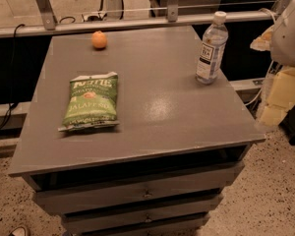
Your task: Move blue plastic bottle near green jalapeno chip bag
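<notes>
The blue plastic bottle (212,48) stands upright near the table's back right edge; it is clear, with a white cap and a dark-and-white TEA label. The green jalapeno chip bag (91,101) lies flat on the left half of the table, white band at its far end. A wide stretch of bare tabletop separates the two. My arm's white housing (291,31) and my pale gripper (279,98) are at the right edge of the view, beyond the table's right side and right of the bottle, not touching it.
A small orange round fruit (99,40) sits near the back left of the grey table (167,107). A metal rail (137,22) runs behind the table. Drawers are below the front edge. Speckled floor lies to the right.
</notes>
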Robot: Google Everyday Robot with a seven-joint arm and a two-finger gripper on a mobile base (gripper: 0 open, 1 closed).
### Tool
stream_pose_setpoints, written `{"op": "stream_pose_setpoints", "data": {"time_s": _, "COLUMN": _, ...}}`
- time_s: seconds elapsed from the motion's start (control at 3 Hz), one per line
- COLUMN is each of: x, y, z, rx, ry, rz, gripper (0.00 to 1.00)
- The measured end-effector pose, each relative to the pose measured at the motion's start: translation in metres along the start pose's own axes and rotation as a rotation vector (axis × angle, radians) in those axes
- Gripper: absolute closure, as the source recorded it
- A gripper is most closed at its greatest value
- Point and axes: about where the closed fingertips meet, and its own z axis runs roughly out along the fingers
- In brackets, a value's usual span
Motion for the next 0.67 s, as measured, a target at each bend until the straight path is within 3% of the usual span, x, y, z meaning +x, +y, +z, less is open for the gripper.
{"op": "stream_pose_setpoints", "data": {"time_s": 0.33, "x": 0.0, "y": 0.0, "z": 0.0, "rx": 0.0, "ry": 0.0, "rz": 0.0, "gripper": 0.0}}
{"op": "stream_pose_setpoints", "data": {"time_s": 0.67, "x": 0.005, "y": -0.004, "z": 0.011, "rx": 0.005, "ry": -0.048, "rz": 0.018, "gripper": 0.0}}
